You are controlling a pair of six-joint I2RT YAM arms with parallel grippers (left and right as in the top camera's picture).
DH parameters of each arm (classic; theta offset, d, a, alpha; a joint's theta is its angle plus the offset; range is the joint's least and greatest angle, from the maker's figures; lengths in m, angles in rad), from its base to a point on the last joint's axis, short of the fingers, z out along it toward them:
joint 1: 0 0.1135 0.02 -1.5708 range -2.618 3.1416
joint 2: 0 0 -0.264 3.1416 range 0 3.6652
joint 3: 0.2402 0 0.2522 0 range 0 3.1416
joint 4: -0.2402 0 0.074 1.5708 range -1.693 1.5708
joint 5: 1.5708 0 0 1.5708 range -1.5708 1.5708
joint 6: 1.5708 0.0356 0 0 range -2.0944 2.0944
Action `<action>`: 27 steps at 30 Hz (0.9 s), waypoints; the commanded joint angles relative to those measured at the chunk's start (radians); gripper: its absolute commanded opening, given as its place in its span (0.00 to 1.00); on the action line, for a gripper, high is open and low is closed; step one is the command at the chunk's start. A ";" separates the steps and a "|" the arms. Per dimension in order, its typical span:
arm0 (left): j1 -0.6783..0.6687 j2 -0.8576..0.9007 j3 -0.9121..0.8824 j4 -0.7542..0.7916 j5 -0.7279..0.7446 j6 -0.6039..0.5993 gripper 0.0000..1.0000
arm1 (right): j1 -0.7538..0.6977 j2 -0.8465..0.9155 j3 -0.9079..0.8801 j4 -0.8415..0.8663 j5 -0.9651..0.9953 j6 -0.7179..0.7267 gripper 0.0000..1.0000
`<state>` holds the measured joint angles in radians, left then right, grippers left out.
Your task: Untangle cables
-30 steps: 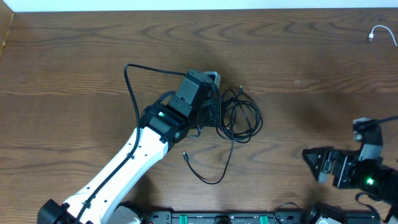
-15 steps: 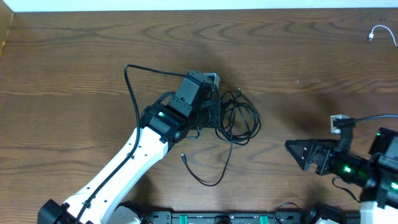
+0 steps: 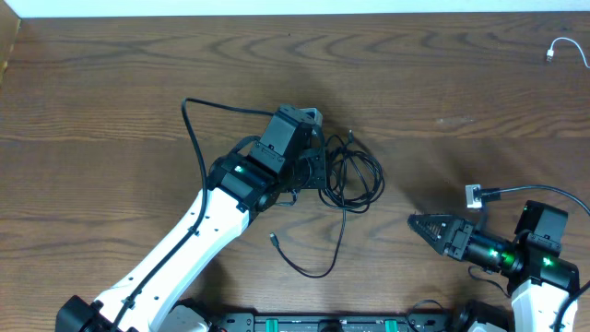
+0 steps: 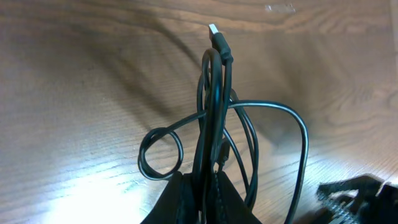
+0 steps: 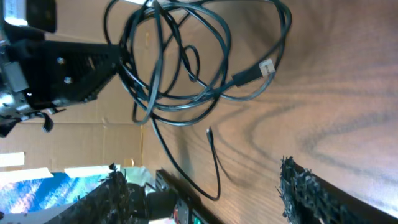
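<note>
A tangle of black cables [image 3: 355, 175] lies at mid-table, with one loose tail ending in a small plug [image 3: 275, 237] nearer the front. My left gripper [image 3: 318, 171] is shut on several strands at the tangle's left side. In the left wrist view the black cables [image 4: 214, 112] rise out of the closed left gripper [image 4: 205, 196], a plug end [image 4: 215, 32] on top. My right gripper [image 3: 417, 224] points left at the tangle, some way to its right. In the right wrist view the right gripper [image 5: 200, 171] is open and empty, the black cables [image 5: 186, 68] lying ahead. A white cable [image 3: 560, 48] lies at the far right corner.
The right arm's own black wire with a silver connector [image 3: 474, 195] hangs just behind its wrist. A black rail [image 3: 323, 323] runs along the table's front edge. The left arm's white link [image 3: 175, 254] crosses the front left.
My right arm has moved left toward the tangle, and its jaws have narrowed somewhat. The left arm and the cables it grips have stayed put.
</note>
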<state>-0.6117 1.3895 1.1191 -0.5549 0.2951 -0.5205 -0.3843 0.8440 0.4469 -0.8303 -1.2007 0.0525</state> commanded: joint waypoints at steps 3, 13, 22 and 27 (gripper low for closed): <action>-0.002 -0.008 -0.002 0.023 0.167 0.349 0.08 | 0.066 -0.002 -0.002 0.086 -0.048 0.014 0.72; -0.002 -0.008 -0.002 0.014 0.352 0.667 0.08 | 0.258 -0.002 -0.002 0.397 0.157 0.149 0.70; 0.049 -0.011 -0.002 -0.091 0.383 0.700 0.08 | 0.266 -0.002 -0.002 0.454 0.389 0.125 0.66; 0.094 -0.011 -0.002 -0.099 0.655 0.829 0.08 | 0.267 0.001 -0.002 0.439 0.378 0.031 0.59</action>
<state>-0.5396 1.3895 1.1191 -0.6533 0.7460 0.2092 -0.1246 0.8440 0.4446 -0.3832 -0.8448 0.1490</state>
